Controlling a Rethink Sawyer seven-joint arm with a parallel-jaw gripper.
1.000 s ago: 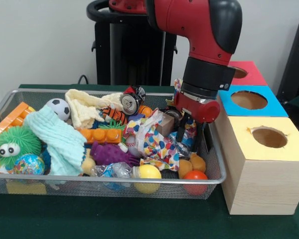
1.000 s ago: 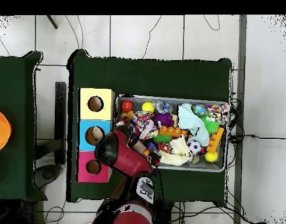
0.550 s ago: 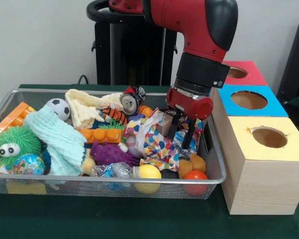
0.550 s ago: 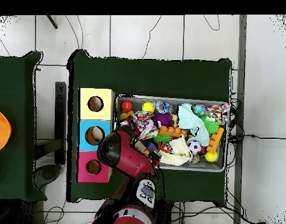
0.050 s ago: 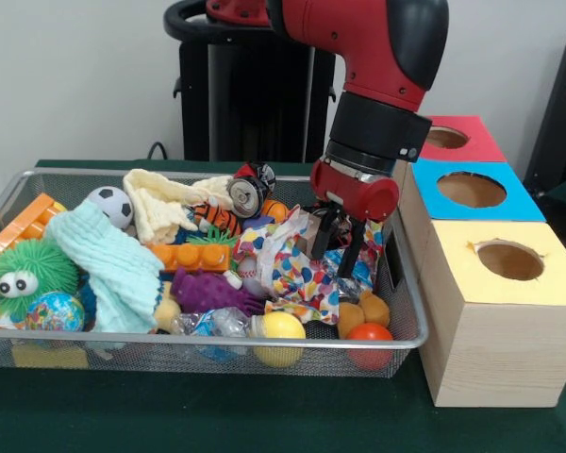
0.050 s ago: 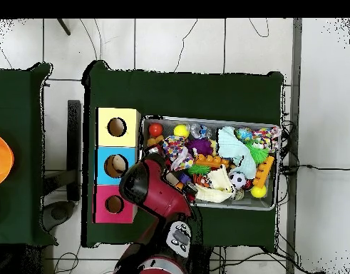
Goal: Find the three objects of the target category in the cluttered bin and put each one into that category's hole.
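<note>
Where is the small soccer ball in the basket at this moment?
In the front view, the soccer ball lies in the far left part of the wire basket, between the orange block and the cream cloth.

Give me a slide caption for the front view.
Red robot arm's open gripper hovers over a toy-filled wire bin beside three holed boxes.

The bin (image 5: 410,311) is made of fine wire mesh with a shiny metal rim. Soft knitted cloth (image 5: 108,260) is draped inside, next to glossy plastic bricks (image 5: 189,255) and a crinkly printed wrapper (image 5: 288,264), probably paper. The boxes (image 5: 495,330) are built of pale matt wood. The arm (image 5: 377,57) is finished in smooth glossy plastic.
</note>
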